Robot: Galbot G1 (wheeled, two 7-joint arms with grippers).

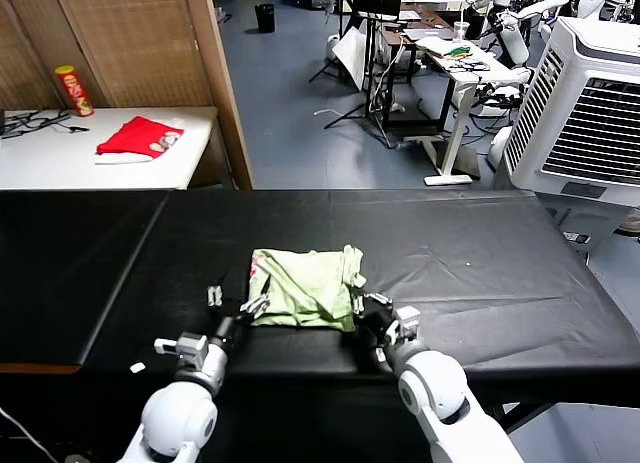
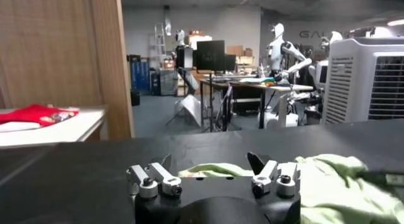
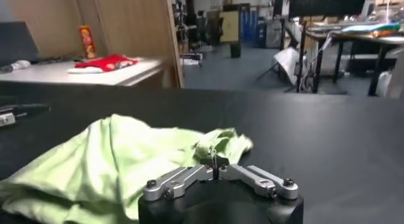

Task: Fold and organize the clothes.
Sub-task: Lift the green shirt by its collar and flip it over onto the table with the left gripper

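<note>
As it lies bunched, the shirt (image 1: 305,286) looks light and limp; left gripper (image 1: 238,301) spread wide beside its hem, right gripper (image 3: 214,165) pinched together at its edge, best gripped at corners

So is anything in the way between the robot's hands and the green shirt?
Nothing visible is. The green shirt lies bunched on the black table. The left tool, open, sits right at its near-left edge, and the right tool is at its near-right edge, fingertips together.
</note>
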